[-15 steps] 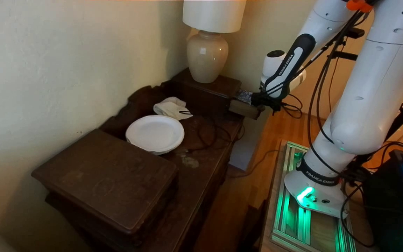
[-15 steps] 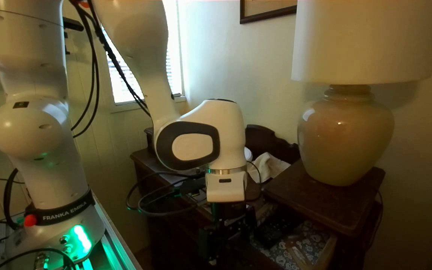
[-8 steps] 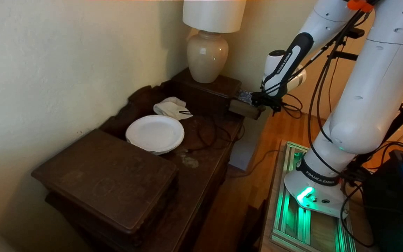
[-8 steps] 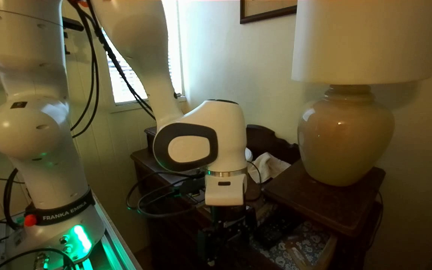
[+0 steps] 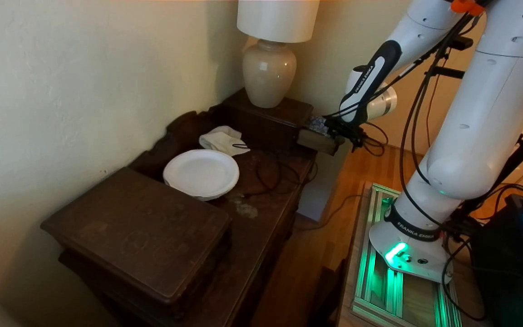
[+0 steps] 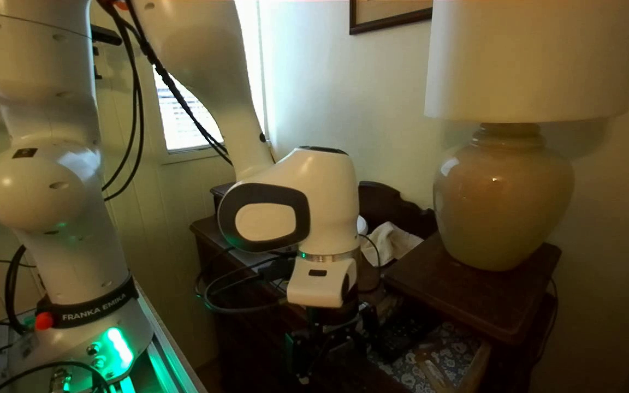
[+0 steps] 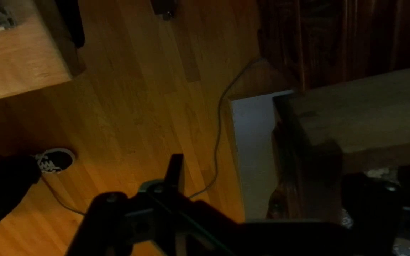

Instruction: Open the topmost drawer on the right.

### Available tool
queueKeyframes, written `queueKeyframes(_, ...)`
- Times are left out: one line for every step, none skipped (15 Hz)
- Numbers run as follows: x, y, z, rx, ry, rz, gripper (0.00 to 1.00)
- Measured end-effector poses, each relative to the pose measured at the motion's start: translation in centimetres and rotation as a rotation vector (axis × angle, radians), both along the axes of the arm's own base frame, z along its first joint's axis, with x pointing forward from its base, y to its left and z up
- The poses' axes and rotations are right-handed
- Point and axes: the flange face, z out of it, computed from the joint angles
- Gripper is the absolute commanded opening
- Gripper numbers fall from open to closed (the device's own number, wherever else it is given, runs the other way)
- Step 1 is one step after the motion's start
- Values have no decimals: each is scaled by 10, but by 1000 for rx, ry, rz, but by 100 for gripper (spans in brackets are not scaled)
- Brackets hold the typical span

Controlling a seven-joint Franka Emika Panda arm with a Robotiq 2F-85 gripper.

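Astride the front of the topmost drawer, the tool, fingers wide apart, grip empty, any contact unclear.

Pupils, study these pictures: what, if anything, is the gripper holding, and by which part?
Nothing is held: in the wrist view the gripper is open, wooden floor showing between one finger and the topmost drawer's front.
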Motion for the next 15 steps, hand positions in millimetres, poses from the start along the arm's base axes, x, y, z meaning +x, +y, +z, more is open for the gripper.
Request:
queueKeyframes(-1,-2,1,-4,-13,-16,100)
queueKeyframes(-2,-4,2,-10,-28,-31,100)
queueKeyframes(-3,-7,4,-18,-42,-40,100)
queueKeyframes(-4,-10,5,-31,-56,-45,100)
queueKeyframes(-4,-13,8,-44,-71,-46,100)
queueKeyframes(-4,-15,10,-60,-87,-45,100)
queueKeyframes(-3,-18,13,-76,-105,-41,100)
queueKeyframes(-1,-19,16,-93,-123,-37,100)
queueKeyframes(0,-21,18,-104,-136,-34,100)
queueKeyframes(0,-21,19,-112,-145,-31,100)
queueKeyframes(1,-22,21,-118,-151,-29,100)
queueKeyframes(1,-23,22,-120,-151,-22,100)
queueKeyframes(0,-23,23,-117,-145,-8,100)
queueKeyframes(-3,-23,24,-107,-134,10,100)
queueKeyframes(-6,-24,28,-98,-123,29,100)
